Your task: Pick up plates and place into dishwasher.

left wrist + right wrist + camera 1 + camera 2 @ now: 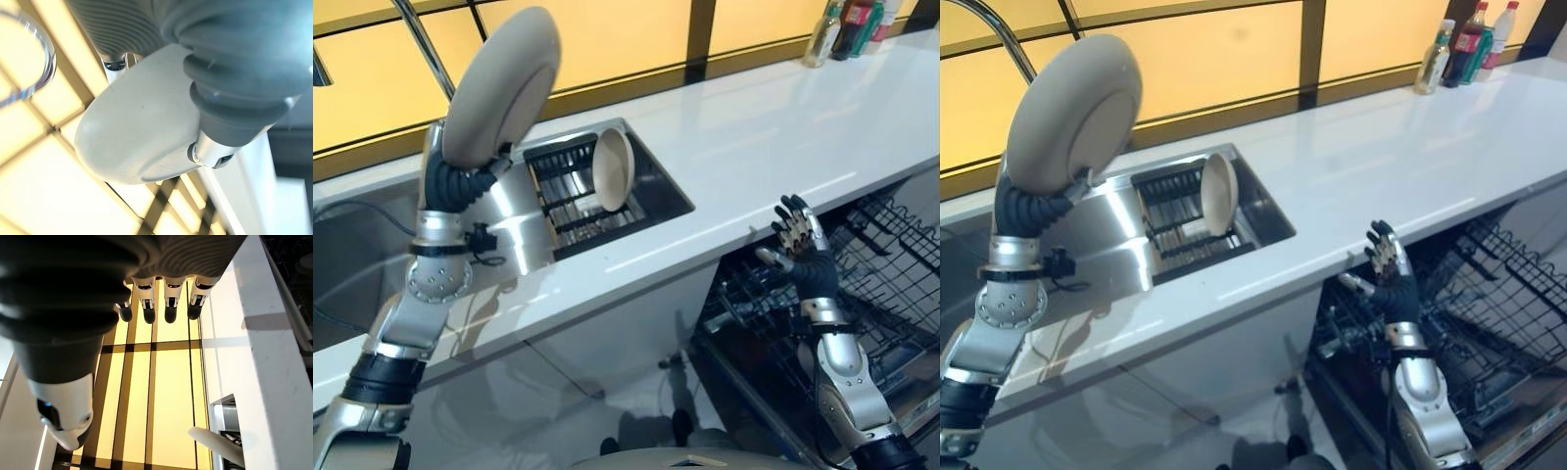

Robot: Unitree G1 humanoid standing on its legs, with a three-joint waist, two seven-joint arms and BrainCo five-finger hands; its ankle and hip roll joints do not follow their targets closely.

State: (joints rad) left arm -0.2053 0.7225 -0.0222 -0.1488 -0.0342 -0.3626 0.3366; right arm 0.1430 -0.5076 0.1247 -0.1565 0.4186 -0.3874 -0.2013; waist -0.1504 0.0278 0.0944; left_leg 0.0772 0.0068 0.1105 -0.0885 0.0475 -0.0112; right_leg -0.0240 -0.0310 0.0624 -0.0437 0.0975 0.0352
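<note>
The task looks to be in its early part: 1 plate (501, 86) is lifted clear of the sink, held high by the left hand (460, 181), whose fingers curl round its lower rim. A 2nd plate (613, 168) stands on edge in the dark slatted rack (570, 191) inside the steel sink (524, 230). No plate can be made out in the dishwasher rack (881, 284), so by my reading both plates have yet to go in.

The right hand (800, 240) hangs over the open dishwasher, fingers straight and spread, holding nothing.

Both plates are round, pale cream and matt, with a shallow dished form and smooth rim. The counter (754, 147) is glossy white; the dishwasher rack is dark wire. 4 bottles (1464, 44) stand at the counter's far end.
</note>
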